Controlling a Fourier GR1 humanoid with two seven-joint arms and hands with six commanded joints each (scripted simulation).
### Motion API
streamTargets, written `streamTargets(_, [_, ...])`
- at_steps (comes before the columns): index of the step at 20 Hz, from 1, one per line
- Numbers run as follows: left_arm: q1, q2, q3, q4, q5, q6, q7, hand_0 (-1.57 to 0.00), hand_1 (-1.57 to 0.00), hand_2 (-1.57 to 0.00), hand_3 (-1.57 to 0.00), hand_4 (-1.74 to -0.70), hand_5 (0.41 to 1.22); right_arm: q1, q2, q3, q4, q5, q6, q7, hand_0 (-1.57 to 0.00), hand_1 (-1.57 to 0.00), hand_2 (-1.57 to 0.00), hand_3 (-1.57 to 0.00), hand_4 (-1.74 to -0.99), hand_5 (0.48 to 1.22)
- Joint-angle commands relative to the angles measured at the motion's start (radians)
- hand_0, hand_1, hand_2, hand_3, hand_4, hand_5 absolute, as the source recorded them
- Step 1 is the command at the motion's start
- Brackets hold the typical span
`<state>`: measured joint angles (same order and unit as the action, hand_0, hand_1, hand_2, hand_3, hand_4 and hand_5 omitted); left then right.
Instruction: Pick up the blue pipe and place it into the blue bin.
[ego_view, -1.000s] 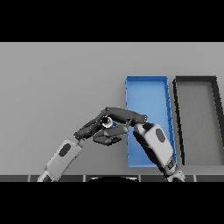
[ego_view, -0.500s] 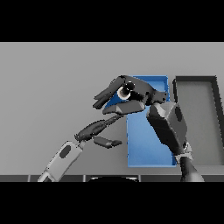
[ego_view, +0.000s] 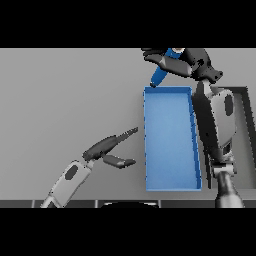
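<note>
Right hand (ego_view: 182, 64) raised over the far end of the blue bin (ego_view: 170, 182), fingers curled round one blue pipe (ego_view: 160, 75); pipe is a short smooth cylinder, tilted, lower end hanging below the fingers just above the bin's far left corner; bin is a rectangular, flat-walled, matte tray on the grey worktop (ego_view: 65, 100); one black bin (ego_view: 248, 130) of like shape beyond the right arm; left hand (ego_view: 107, 150) low near the bin's left wall, fingers straight, holding nothing.
</note>
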<state>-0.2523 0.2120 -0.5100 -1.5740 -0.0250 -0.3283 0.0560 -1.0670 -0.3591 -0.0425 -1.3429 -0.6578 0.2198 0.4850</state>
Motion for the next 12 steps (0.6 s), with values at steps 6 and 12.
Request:
streamTargets(6, [-0.014, -0.010, 0.004, 0.019, 0.001, 0.000, 0.014, 0.00, 0.00, 0.00, 0.00, -0.89, 0.478, 0.199, 0.000, 0.002, 0.037, 0.079, -0.031, 0.063, -1.57, -1.57, -1.57, -1.57, -1.740, 1.121])
streamTargets(12, [0.000, -0.007, -0.002, 0.008, -0.007, 0.006, -0.010, 0.00, 0.00, 0.00, 0.00, -0.88, 0.463, 0.361, -0.034, 0.101, 0.075, 0.074, -0.122, 0.125, -1.57, -1.57, -1.57, -1.57, -1.741, 1.122])
